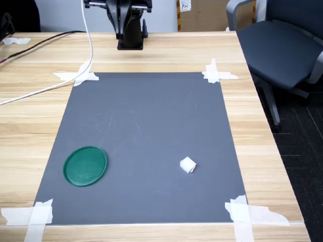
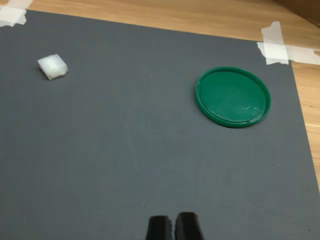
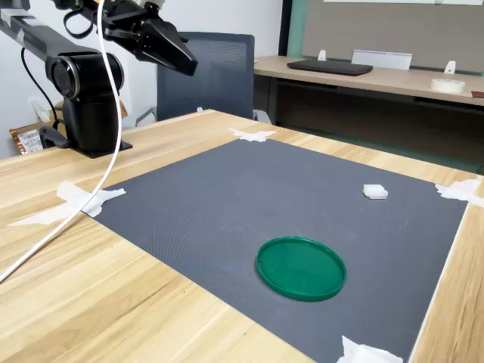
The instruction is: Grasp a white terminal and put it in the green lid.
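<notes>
From my station, the wrist view cut the gripper [image 2: 173, 227] off at the frame edge, leaving only two dark fingertips close together. The first exterior view cropped the arm [image 1: 128, 20] above its base. The white terminal [image 1: 187, 165] was too small for detail.

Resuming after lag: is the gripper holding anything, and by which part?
Nothing is held. The gripper is shut and empty; the white terminal lies alone on the mat.

First exterior view looks down across the grey mat [image 1: 151, 126] toward the arm base [image 1: 131, 30]; second exterior view low, from the mat's side edge; wrist view high, tilted down; all share the mat
</notes>
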You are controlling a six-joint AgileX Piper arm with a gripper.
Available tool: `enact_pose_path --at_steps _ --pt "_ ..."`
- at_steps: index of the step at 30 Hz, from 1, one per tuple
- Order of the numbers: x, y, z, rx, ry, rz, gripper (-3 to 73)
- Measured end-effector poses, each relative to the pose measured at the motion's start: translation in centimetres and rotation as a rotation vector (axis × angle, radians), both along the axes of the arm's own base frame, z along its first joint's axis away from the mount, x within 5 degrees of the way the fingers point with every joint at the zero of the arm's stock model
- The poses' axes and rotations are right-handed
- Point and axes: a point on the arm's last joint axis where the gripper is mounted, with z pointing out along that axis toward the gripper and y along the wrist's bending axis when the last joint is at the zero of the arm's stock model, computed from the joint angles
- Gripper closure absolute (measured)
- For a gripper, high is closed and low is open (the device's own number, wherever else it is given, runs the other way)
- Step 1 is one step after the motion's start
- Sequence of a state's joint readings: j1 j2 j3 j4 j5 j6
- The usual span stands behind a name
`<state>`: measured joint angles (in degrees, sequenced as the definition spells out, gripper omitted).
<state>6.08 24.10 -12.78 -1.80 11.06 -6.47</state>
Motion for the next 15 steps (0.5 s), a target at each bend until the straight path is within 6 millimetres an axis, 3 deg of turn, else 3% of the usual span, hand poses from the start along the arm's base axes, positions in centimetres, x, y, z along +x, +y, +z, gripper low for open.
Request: enact_pose_path --at_steps 9,15 --pt "4.3 0.5 1.2 -0.015 0.139 0.0 72.4" --pt "6.6 0.7 3.1 -0.015 0.14 0.0 72.4"
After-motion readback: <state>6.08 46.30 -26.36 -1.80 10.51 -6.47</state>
